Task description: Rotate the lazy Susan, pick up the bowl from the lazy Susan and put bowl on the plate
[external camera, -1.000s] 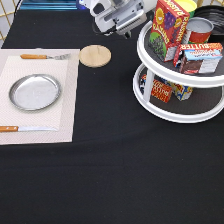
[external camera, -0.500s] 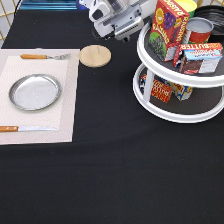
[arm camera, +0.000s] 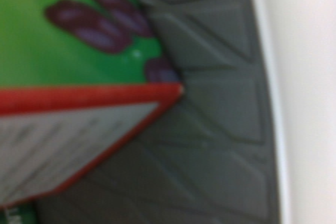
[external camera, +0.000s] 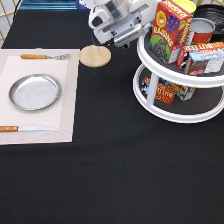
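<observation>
Exterior view is showing the bowl [external camera: 212, 11] sitting on the lazy Susan's [external camera: 180, 75] upper shelf at the exterior view's top right, partly hidden behind a red can [external camera: 200, 30] and a raisin box [external camera: 167, 30]. Well apart, the plate [external camera: 35, 92] is lying bare on a placemat [external camera: 65, 100] at the exterior view's left. The hand [external camera: 131, 36] is hovering beside the upper shelf's rim; whether it is apart or together cannot be told. Wrist view is showing the box's corner [arm camera: 90, 100] on dark grey shelf.

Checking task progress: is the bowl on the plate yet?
No, the plate on the placemat holds nothing, and the gripper is up beside the lazy Susan top tier.
</observation>
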